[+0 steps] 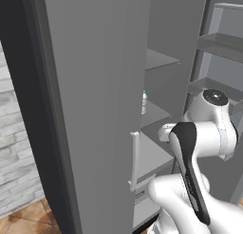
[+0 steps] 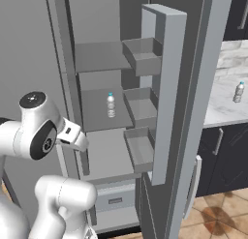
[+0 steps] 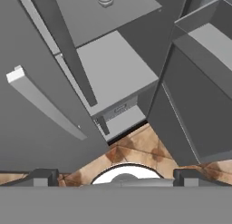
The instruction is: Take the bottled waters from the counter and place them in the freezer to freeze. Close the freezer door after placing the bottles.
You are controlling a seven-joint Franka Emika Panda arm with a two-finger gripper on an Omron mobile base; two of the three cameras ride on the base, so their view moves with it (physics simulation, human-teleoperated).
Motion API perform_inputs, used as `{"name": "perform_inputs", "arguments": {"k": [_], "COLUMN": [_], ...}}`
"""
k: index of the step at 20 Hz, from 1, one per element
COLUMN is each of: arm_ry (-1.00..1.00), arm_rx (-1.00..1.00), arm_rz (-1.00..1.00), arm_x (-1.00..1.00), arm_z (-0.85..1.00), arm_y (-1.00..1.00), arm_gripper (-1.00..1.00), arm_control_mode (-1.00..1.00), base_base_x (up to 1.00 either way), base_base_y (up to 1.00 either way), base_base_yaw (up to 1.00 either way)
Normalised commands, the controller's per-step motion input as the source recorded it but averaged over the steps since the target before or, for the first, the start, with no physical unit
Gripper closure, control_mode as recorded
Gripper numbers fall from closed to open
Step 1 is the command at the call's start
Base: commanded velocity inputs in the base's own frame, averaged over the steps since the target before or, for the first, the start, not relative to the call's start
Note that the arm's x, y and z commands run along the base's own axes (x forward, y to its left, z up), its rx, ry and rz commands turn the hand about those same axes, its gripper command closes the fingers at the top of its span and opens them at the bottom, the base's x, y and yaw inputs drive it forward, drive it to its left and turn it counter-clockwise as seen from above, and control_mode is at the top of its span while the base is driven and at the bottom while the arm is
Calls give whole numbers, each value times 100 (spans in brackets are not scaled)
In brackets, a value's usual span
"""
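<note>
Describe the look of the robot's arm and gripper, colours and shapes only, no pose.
The arm is built of rounded glossy white segments with dark joint caps and a black band running down one link. A round dark disc with a pale centre tops one joint. The gripper ends in two small dark grey, blocky finger tips. No cables are visible.

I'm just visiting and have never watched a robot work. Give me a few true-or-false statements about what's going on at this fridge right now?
1. One bottled water stands on a shelf inside the freezer. True.
2. The freezer door is shut. False: it stands open.
3. A second bottle stands on the counter. True.
4. The gripper is holding a bottle. False: its fingers are spread wide, with nothing between them.
5. The bottle in the freezer lies on its side. False: it is upright.
</note>
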Motion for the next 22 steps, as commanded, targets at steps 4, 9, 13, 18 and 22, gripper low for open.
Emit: {"name": "perform_inputs", "arguments": {"k": [4,9,13,18,22], "arm_ry": [-1,0,-2,-2,0], "arm_rx": [0,0,0,0,0], "arm_rz": [0,0,-7,-5,0], "arm_x": [0,-6,-57,-40,0], "arm_z": [-2,0,-5,-3,0], "arm_y": [0,0,0,0,0], "arm_gripper": [-100,-100,-100,-100,-100], "arm_control_mode": [-100,-100,-100,100,100], "base_base_x": [0,0,0,-60,-100], "base_base_y": [0,0,0,0,0], "base_base_yaw": [0,0,0,-10,-27]}}
